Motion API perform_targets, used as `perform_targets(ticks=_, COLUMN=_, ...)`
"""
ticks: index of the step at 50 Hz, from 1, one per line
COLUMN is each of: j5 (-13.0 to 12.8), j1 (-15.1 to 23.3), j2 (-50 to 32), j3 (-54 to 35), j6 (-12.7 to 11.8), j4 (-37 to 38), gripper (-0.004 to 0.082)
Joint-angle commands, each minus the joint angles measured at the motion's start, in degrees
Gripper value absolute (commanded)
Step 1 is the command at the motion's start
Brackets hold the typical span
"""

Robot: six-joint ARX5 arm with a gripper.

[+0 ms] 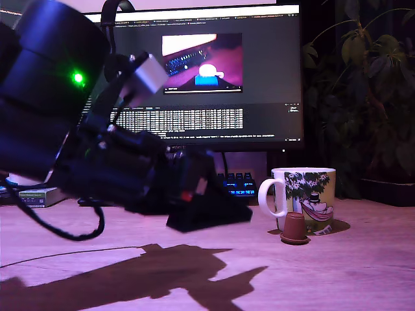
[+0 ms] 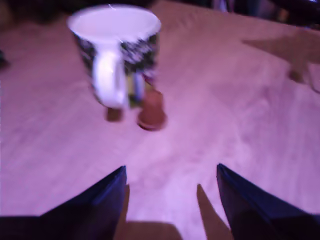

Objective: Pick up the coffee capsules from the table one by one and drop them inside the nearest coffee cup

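A small brown coffee capsule (image 1: 294, 229) stands rim-down on the wooden table, just in front of the white coffee cup (image 1: 310, 198) with the tree and hammock print. The wrist view shows the same capsule (image 2: 151, 110) beside the cup (image 2: 116, 46), whose handle faces the camera. My gripper (image 1: 214, 217) hovers above the table to the exterior view's left of the cup, a short gap away. Its two dark fingers stand apart in the wrist view, so the gripper (image 2: 171, 175) is open with nothing between them.
A large monitor (image 1: 207, 78) stands behind, with a lit keyboard (image 1: 238, 183) under it. A leafy plant (image 1: 369, 91) fills the exterior view's right. A cable (image 1: 58, 230) loops below the arm. Bare wooden tabletop (image 1: 324, 278) lies in front.
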Motion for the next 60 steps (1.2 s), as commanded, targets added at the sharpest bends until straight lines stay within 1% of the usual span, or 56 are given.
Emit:
perform_targets(ticks=1, j5=-0.6, j1=-0.3, j2=0.9, j3=-0.4, j6=-0.1, j4=0.5, gripper=0.0519)
perform_targets(ticks=7, j5=-1.3, j1=-0.5, j2=1.9, j3=0.6, j6=-0.1, j4=0.4, gripper=0.0519)
perform_targets(ticks=39, j5=-1.6, j1=-2.3, j2=10.0, j3=9.0, j6=-0.3, j4=0.2, gripper=0.0518)
perform_targets(ticks=51, j5=-1.6, j1=-2.4, j2=12.0, j3=12.6, j6=-0.5, j4=-0.3, gripper=0.0518)
perform_targets(ticks=60, j5=-1.5, j1=-2.5, j2=14.2, j3=16.0, j6=-0.7, j4=-3.3, gripper=0.0518)
